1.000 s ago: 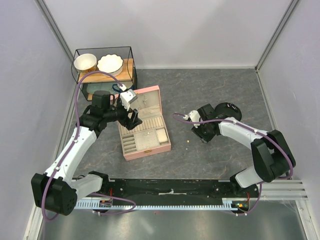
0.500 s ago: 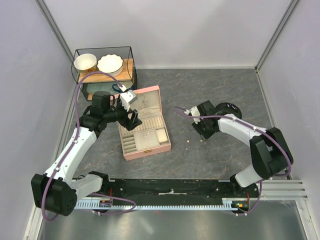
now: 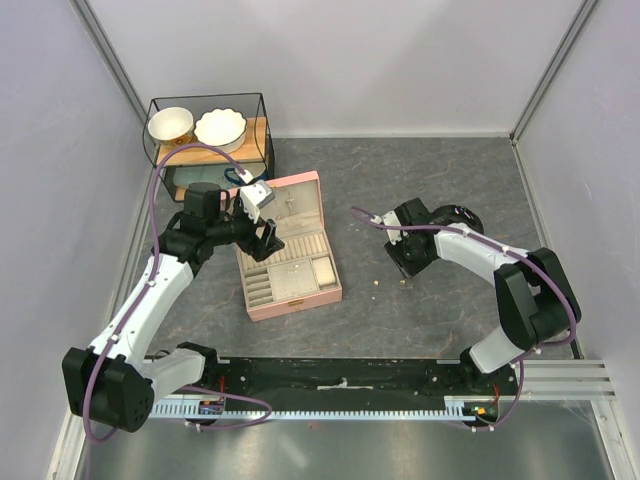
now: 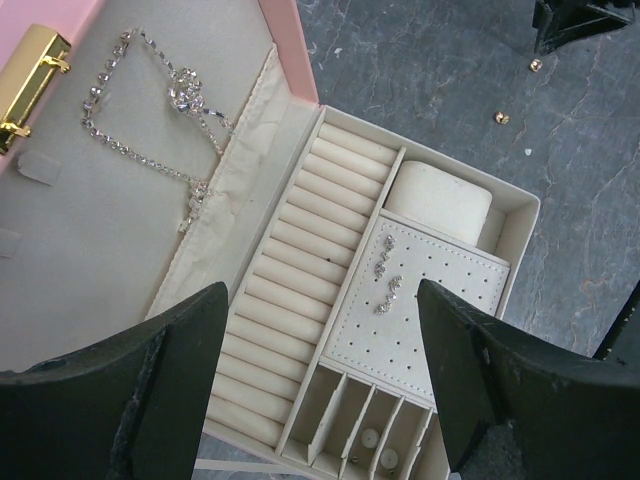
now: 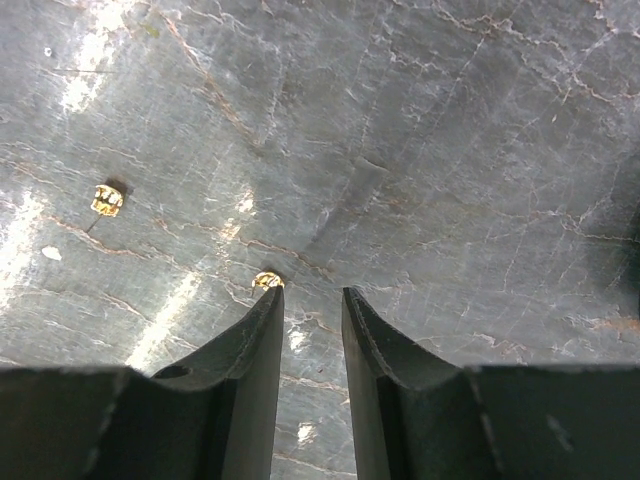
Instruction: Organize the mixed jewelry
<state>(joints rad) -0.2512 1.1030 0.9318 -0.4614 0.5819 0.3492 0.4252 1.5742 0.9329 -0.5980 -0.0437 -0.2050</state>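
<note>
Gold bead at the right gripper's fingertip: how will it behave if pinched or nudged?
The gold bead looks tiny and rounded, so it would probably roll or skitter across the smooth stone-patterned table if nudged. It sits at the tip of one finger of the right gripper, outside the narrow gap, so closing may flick it aside. Probably very light.

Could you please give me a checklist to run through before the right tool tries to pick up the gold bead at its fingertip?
1. Bead centred between the right tool fingers: not ok; the nearest gold bead sits at one fingertip, outside the gap.
2. Gap empty: ok.
3. The second gold bead clear of the fingers: ok, off to the side.
4. The pink box open to receive: ok; the chain lies in its lid.
5. The left tool open, holding nothing: ok.
6. Fingertips touching the table: cannot tell.
</note>
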